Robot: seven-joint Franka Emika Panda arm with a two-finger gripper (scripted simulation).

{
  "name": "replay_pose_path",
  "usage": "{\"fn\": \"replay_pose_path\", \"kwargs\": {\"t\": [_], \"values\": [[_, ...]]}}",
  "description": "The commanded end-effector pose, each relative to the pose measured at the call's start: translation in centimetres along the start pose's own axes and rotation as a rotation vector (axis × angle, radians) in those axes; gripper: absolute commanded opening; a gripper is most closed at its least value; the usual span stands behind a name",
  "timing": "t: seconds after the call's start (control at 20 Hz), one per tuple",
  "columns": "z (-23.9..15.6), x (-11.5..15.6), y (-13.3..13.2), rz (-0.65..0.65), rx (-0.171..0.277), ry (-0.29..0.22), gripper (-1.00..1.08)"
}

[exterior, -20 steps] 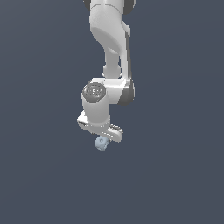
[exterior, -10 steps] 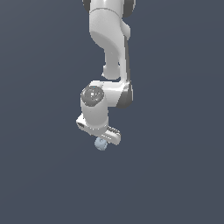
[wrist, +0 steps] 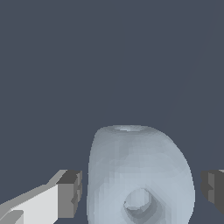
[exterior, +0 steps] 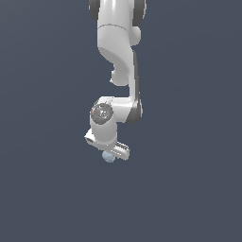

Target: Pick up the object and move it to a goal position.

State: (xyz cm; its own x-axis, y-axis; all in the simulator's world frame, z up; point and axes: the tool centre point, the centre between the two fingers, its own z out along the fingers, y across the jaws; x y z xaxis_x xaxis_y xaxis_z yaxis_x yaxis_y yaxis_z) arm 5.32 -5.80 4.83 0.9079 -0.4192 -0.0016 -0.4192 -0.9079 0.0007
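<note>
The object [exterior: 108, 158] is a small pale blue-grey lumpy ball, resting just under the white hand of the arm in the exterior view. In the wrist view the object [wrist: 140, 175] fills the space between the two fingers and shows a round dimple on its near side. My gripper [wrist: 142, 192] is open and straddles it. A dark gap separates the ball from one grey fingertip [wrist: 70, 194] and from the other fingertip [wrist: 213, 187]. From outside, the gripper [exterior: 109, 153] hides the top of the ball.
The white arm [exterior: 118, 56] comes down from the top of the exterior view. Around it there is only a plain dark blue-grey surface.
The hand has come down over the ball, which has stayed in the same spot. The wrist joint sits lower than it did a second ago.
</note>
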Motion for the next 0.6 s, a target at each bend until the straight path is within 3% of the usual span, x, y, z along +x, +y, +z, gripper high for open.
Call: {"fn": "replay_pose_path", "kwargs": {"t": [0.0, 0.15, 0.2, 0.55], "values": [[0.58, 0.08, -0.04, 0.001, 0.001, 0.002, 1.00], [0.61, 0.17, -0.07, 0.001, 0.001, 0.002, 1.00], [0.61, 0.17, -0.07, 0.001, 0.001, 0.002, -1.00], [0.61, 0.17, -0.07, 0.001, 0.001, 0.002, -1.00]]}}
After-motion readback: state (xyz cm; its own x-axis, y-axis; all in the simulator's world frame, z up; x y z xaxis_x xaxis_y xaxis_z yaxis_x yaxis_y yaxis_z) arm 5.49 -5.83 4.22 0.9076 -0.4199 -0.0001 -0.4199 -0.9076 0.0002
